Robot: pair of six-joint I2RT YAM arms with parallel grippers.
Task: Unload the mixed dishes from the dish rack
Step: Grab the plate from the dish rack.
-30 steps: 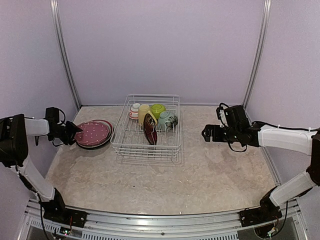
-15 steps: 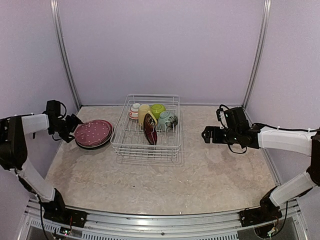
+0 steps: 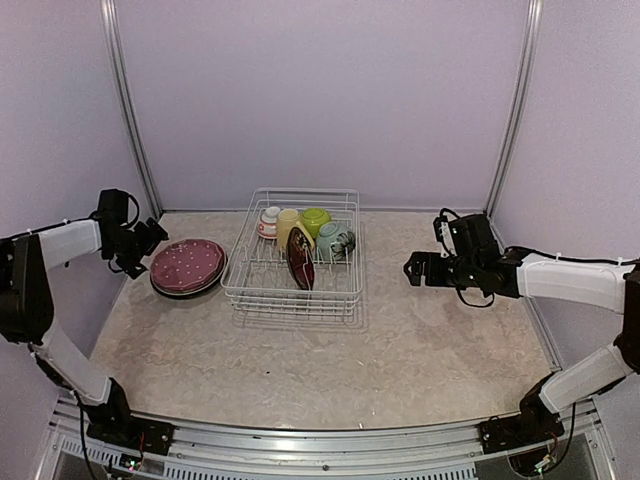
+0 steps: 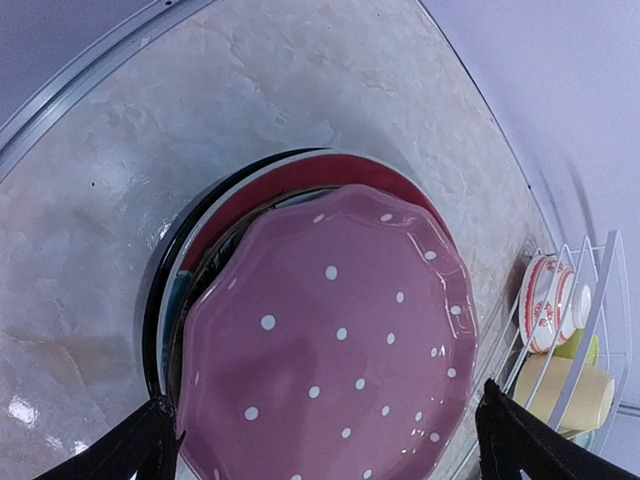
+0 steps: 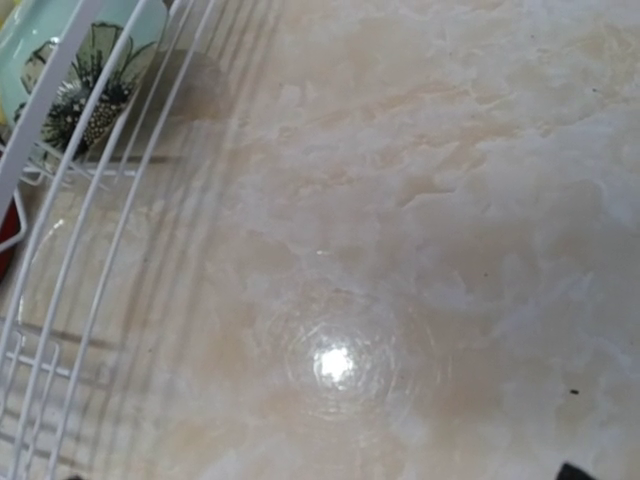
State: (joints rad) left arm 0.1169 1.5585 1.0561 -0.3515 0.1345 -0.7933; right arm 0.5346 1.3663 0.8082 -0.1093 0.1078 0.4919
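now that the left gripper (image 3: 147,250) has let go and drawn back toward 10 o'clock, its jaws stand wide and hold nothing. a second ago it sat at the rim of the pink dotted plate (image 4: 330,340). that plate lies flat on top of a stack on the tabletop (image 3: 330,370), at 9 o'clock of the dish rack (image 3: 290,305), with a red-rimmed plate (image 4: 300,180) showing beneath it. you can count that plate as unloaded.

what remains in the dish rack:
- a dark red plate (image 3: 300,258), on edge near the middle
- a pale yellow mug (image 3: 287,225), a lime green bowl (image 3: 316,219), a striped pinkish bowl (image 3: 269,222) and a flowered pale green bowl (image 3: 333,240), crowded at the 12 o'clock end

the right gripper (image 3: 412,268) hangs at 3 o'clock of the rack, jaws spread and holding nothing (its wrist view shows mostly bare tabletop and the rack's side wires).

room is tight for your left arm, which sits between the stack and the left wall (image 3: 60,150). the widest bare tabletop lies at 6 o'clock of the rack. the lane at 3 o'clock looks clear for the right arm. mind the rack's raised rim as you reach in.
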